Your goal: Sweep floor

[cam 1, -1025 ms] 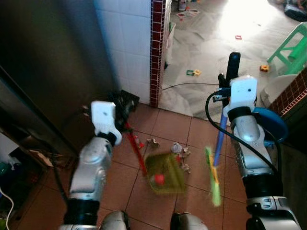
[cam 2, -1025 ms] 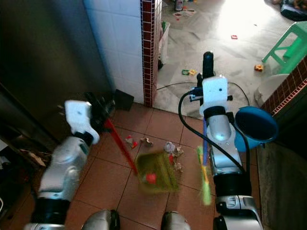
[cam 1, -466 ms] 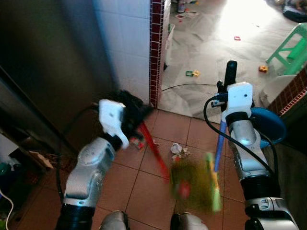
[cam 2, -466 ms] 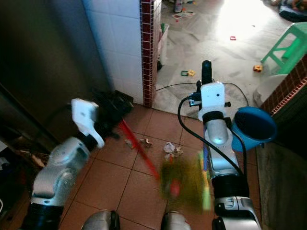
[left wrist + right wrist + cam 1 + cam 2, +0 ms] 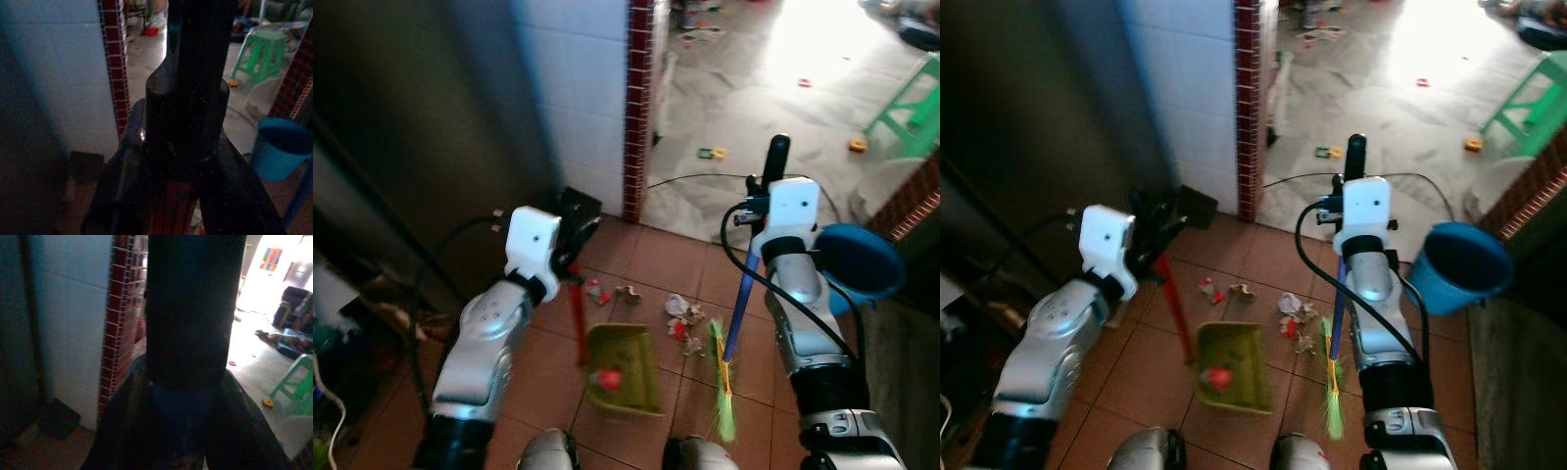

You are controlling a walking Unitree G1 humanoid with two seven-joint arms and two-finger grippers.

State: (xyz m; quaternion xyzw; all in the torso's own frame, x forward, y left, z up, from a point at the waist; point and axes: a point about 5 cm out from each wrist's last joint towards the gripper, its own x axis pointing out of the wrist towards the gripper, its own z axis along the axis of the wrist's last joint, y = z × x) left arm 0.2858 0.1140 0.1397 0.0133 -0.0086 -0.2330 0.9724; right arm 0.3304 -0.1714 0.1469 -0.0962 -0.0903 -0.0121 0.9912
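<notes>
Broom, blue handle with green bristles, stands near-right on the terracotta tile floor, bristles just right of the litter pile. In the left eye view the right gripper is clamped on its black grip. The left gripper is clamped on the red handle of the green dustpan, which holds one red scrap. A blue bucket sits at far right.

Left wrist view: black fingers pinch the black grip at the top of the red shaft.

Right wrist view: fingers grip the black handle.
</notes>
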